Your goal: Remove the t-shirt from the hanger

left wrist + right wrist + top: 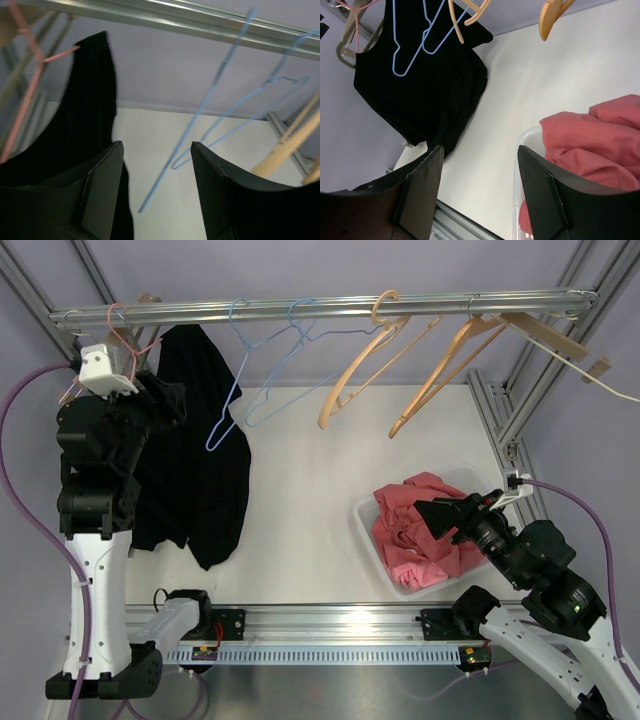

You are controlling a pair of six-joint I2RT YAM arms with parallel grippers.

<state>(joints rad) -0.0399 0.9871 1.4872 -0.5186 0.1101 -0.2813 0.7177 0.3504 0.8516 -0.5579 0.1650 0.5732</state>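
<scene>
From above: a white table (pixel 300 490), pale walls, and a metal rail (pixel 320 308) across the back. The black t-shirt (pixel 195 470) hangs at the rail's left end, just beside my left arm (pixel 100 440).

Left wrist: my left gripper (pixel 157 185) is parted wide and holds nothing. The t-shirt hangs on its pink hanger (pixel 31 85) just to the left.

Right wrist: my right gripper (pixel 480 190) is also wide and empty. The t-shirt is well apart at the upper left.

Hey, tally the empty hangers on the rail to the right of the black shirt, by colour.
Blue wire hangers: 2
Wooden hangers: 3, the rightmost seen nearly edge-on
Total: 5
</scene>
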